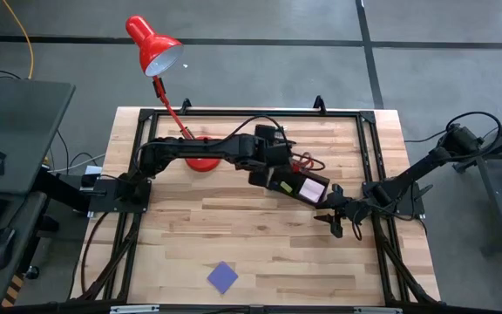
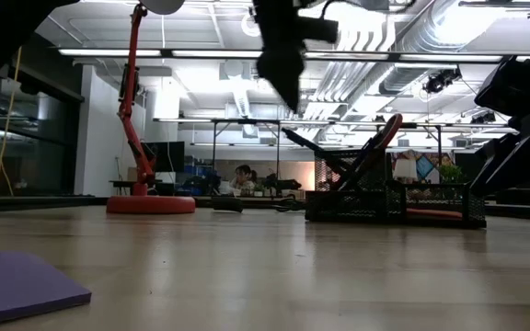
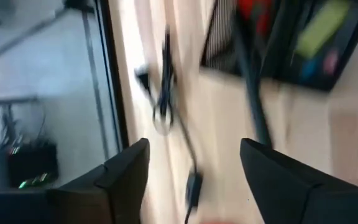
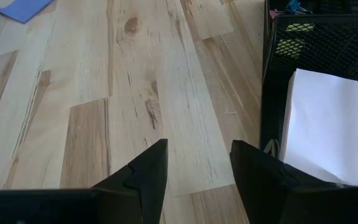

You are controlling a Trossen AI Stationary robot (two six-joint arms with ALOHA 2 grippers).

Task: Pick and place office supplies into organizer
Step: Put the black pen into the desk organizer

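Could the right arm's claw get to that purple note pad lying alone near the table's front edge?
Probably yes. The right claw hangs open and empty beside the organizer, and only bare wooden table lies between it and the purple note pad. The left claw is over the organizer, out of the way.

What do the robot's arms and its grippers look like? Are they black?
Yes, both arms are black. The left arm is made of chunky jointed sections with dark cables looping near its wrist. The right arm is slimmer, also with a cable trailing behind it. The left gripper and the right gripper each end in two flat, matte black fingers with angled tips.
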